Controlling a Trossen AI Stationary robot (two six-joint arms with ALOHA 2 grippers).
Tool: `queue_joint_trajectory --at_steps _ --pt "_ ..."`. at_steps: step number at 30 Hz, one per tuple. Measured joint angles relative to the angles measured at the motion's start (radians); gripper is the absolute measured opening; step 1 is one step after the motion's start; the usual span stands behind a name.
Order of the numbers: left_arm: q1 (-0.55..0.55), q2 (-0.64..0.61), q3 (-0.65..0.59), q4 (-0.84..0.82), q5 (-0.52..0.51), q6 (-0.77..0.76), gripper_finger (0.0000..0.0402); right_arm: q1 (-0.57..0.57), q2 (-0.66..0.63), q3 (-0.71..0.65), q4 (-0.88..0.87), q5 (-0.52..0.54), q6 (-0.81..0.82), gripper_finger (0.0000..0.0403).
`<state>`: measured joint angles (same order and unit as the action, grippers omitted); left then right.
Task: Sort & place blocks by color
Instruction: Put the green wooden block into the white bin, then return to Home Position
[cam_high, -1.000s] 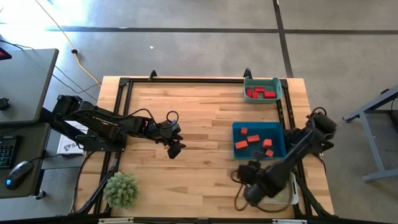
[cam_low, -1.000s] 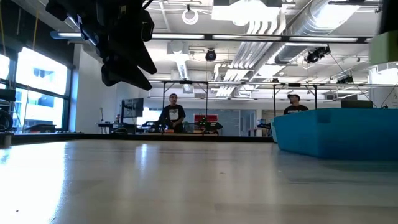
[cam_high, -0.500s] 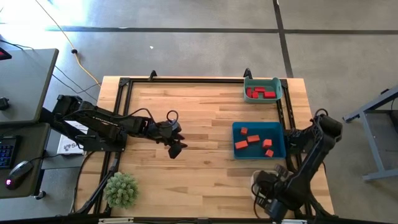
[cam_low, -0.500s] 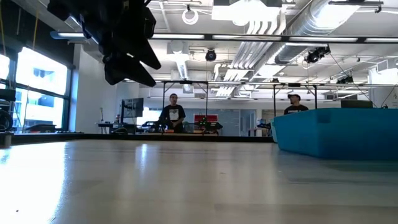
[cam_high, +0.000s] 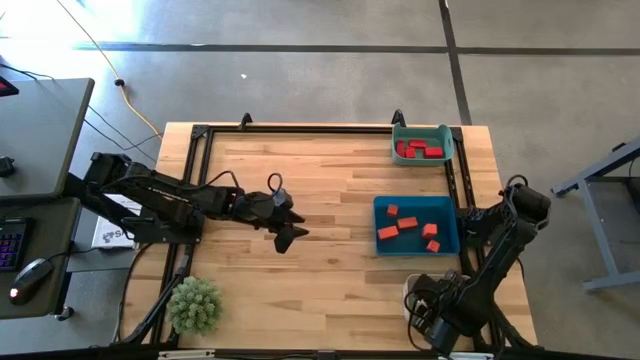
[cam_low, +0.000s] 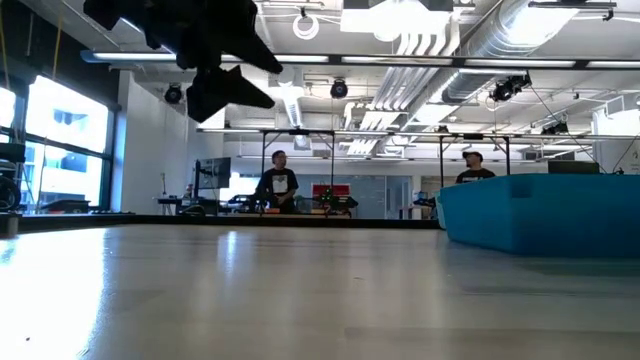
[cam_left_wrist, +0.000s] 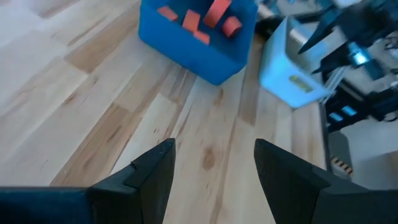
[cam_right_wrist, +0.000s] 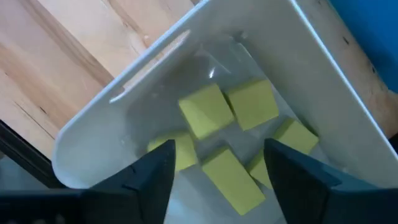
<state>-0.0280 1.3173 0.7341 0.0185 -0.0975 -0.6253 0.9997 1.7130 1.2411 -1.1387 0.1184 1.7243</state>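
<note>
The blocks are all seen binned: yellow-green blocks (cam_right_wrist: 207, 111) in the white bin (cam_right_wrist: 112, 118) at the desk's near right corner, orange blocks (cam_high: 402, 224) in the blue bin (cam_high: 380, 205), red blocks (cam_high: 418, 150) in the teal bin (cam_high: 398, 130) at the far right corner. No loose block is seen on the desk (cam_high: 320, 270), so sorting is judged finished or nearly so. The right gripper (cam_right_wrist: 217, 163) is held over the white bin with jaws wide and empty; the left gripper (cam_left_wrist: 214, 163) is held above mid-desk, jaws parted and empty, and only a retreat seems called for.

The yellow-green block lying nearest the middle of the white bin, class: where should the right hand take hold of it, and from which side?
Grip the block across its two flat opposite sides, coming straight down from above. The right hand hangs open over the white bin; the bin's walls block any sideways approach, and neighbouring blocks crowd it, so only the top is free.
</note>
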Motion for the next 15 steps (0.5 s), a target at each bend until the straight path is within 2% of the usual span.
queue_joint_trajectory --at_steps 5,10,15 --pt "-0.004 -0.072 0.000 0.009 -0.018 0.001 0.0209 -0.005 -0.023 0.000 0.001 -0.019 0.006 0.0244" --pt "-0.052 -0.186 0.000 0.007 -0.135 0.047 0.0209 -0.025 -0.083 0.000 -0.012 0.091 0.032 0.0245" --pt "-0.147 -0.282 0.000 -0.013 -0.280 0.106 0.0209 -0.066 -0.154 0.001 -0.029 0.214 0.015 0.0246"
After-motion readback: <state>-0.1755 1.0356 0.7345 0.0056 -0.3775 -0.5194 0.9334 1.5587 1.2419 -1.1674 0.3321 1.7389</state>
